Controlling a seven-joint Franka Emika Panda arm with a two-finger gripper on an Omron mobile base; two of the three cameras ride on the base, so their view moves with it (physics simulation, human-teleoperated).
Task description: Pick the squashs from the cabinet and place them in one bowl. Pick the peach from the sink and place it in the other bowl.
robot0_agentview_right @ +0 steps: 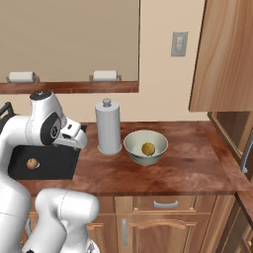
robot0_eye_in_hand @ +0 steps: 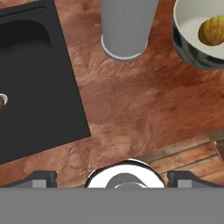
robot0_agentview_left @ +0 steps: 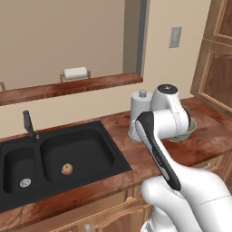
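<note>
Now claw point(robot0_eye_in_hand: 112, 177) spread wide, empty, over counter. Peach point(robot0_agentview_left: 67, 169) low centre-left of frame in sink's point(robot0_agentview_left: 113, 170) big basin: prob light, firm-ish, bruisable, round & rolly; pinch gently across widest middle.

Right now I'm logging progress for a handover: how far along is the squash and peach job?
Partly done. Done: the yellow squash lies in the pale bowl. In hand: nothing; the gripper is open and empty over the counter between sink and bowl. Left: the peach sits in the large basin, not yet picked. No green squash or dark bowl shows here, so that part looks undone.
</note>
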